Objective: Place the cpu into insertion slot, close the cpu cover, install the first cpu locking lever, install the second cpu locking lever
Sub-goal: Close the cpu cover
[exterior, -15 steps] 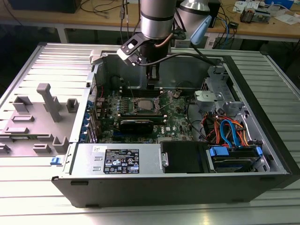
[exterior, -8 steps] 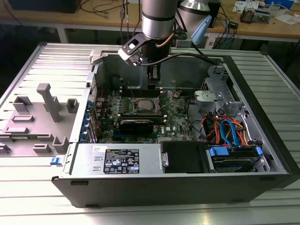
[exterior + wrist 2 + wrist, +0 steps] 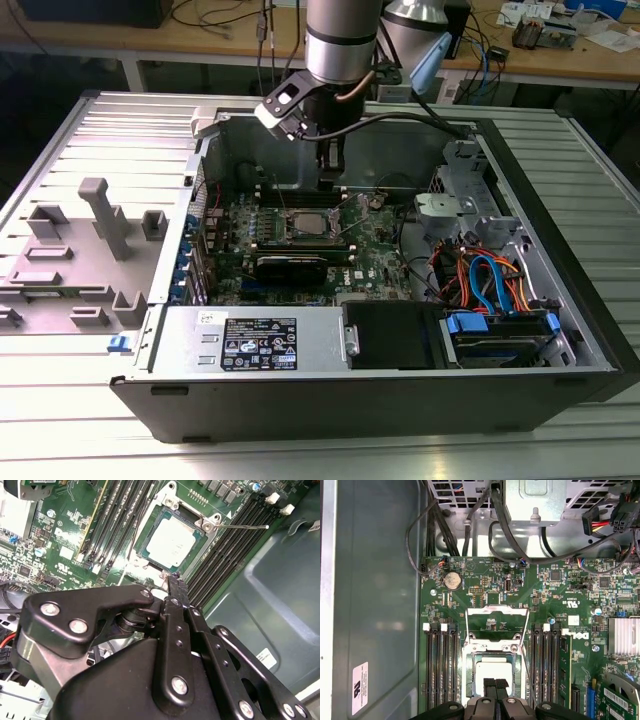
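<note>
Gripper (image 3: pixel 174 582) — fingers together, empty — close over the cpu (image 3: pixel 171 542), apparently in the insertion slot (image 3: pixel 145 550).

Bright, even light; soft shadows.

Open air over insertion slot (image 3: pixel 468 670); memory slots (image 3: pixel 440 670) flanking both sides, thin lever wire (image 3: pixel 242 527) prob. alongside, cables (image 3: pixel 506 522) beyond.

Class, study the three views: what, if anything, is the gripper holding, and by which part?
Nothing. The gripper has its fingers pressed together and empty, tips near the rim of the insertion slot, where the cpu lies.
</note>
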`<state>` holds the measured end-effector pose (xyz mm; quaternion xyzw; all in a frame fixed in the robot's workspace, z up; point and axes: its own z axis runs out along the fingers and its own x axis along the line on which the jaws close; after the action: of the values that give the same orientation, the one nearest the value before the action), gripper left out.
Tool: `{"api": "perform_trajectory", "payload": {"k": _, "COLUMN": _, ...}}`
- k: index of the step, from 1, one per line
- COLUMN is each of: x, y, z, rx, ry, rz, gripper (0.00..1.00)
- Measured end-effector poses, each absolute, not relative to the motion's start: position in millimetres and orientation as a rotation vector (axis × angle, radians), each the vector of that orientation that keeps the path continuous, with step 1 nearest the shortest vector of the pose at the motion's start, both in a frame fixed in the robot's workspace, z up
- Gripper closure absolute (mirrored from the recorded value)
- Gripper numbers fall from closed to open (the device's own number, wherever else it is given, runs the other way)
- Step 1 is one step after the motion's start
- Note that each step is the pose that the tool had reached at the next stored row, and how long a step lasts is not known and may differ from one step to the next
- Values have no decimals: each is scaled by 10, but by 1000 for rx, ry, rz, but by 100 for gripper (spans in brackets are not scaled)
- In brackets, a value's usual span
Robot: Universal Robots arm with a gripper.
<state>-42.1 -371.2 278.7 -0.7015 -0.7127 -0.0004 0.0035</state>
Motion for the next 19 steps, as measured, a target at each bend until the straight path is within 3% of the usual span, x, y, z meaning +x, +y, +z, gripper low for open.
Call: {"api": "perform_trajectory", "payload": {"k": 19, "x": -383, "y": -3712, "z": 2787, "rx": -2199, "ry": -2234, "rz": -1, "gripper": 89}}
